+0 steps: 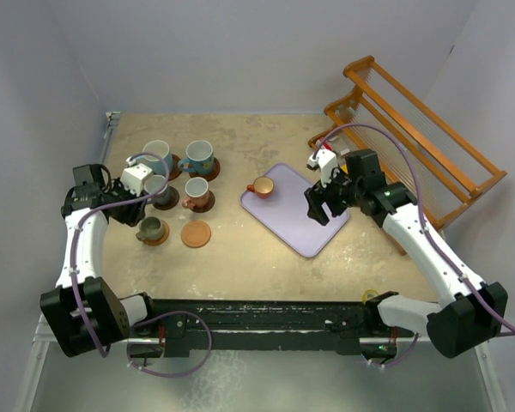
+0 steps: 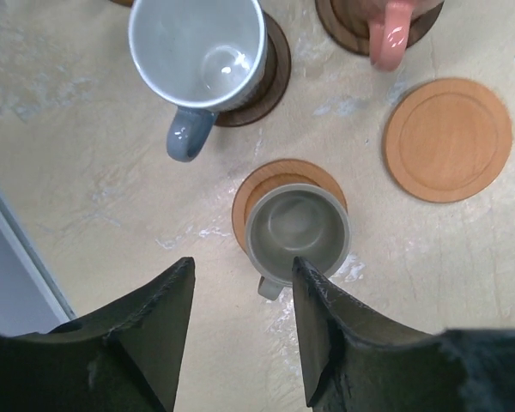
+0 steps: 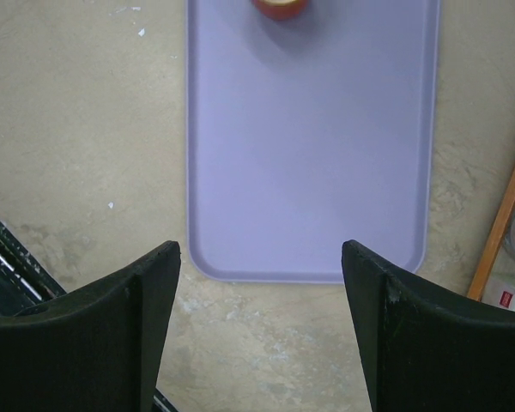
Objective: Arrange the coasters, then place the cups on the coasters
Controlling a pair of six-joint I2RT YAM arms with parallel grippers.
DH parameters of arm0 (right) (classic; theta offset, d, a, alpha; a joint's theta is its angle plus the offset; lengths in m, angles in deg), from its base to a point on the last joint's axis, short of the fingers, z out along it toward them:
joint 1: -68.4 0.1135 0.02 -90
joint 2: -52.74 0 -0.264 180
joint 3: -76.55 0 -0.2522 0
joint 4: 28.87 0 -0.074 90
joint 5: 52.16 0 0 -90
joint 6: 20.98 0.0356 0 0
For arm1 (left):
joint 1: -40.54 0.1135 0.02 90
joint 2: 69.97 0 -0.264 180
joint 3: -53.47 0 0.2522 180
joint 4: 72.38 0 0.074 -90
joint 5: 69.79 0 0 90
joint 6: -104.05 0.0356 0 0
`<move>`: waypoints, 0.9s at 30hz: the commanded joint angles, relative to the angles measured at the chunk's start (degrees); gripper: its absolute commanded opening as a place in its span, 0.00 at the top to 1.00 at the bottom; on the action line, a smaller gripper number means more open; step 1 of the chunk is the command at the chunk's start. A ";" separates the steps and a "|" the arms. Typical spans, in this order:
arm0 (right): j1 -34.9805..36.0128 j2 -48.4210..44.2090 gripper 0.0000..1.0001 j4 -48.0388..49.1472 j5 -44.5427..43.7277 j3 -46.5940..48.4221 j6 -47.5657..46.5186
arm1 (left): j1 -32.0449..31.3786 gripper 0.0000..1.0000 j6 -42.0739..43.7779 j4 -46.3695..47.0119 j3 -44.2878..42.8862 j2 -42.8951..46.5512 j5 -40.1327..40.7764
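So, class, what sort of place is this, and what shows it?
Probably a robot lab test cell, not a home: plain walls box in the table, a left arm and right arm are bolted at its edge, and cups and coasters are staged.

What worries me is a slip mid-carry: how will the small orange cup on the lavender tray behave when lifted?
The small orange handled cup looks rigid and smooth, so it may slip in a pinch. Being little, it is probably light. Upright and squat on the lavender tray, it seems likelier to slide than tip.
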 commanded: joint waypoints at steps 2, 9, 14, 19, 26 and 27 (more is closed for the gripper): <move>-0.07 4.52 0.22 4.73 2.55 5.83 2.40 | 0.40 0.44 -6.08 -0.64 -4.36 3.95 -4.93; 0.75 11.60 0.23 9.87 1.33 10.47 6.87 | 0.16 0.31 -12.04 2.77 -4.73 5.44 -7.17; 2.83 16.87 0.24 13.01 -1.92 13.65 9.34 | -1.01 0.28 -14.30 4.85 -4.60 4.87 -7.96; 5.34 24.67 0.26 14.45 -8.21 19.19 12.12 | -3.68 0.25 -17.77 8.26 -3.13 6.38 -7.90; 6.84 35.93 0.34 10.64 -12.45 28.51 15.54 | -6.38 0.23 -21.06 11.09 -1.83 8.24 -6.31; 7.03 37.24 0.36 10.01 -12.96 29.69 16.05 | -6.69 0.23 -21.48 11.40 -1.65 8.44 -6.06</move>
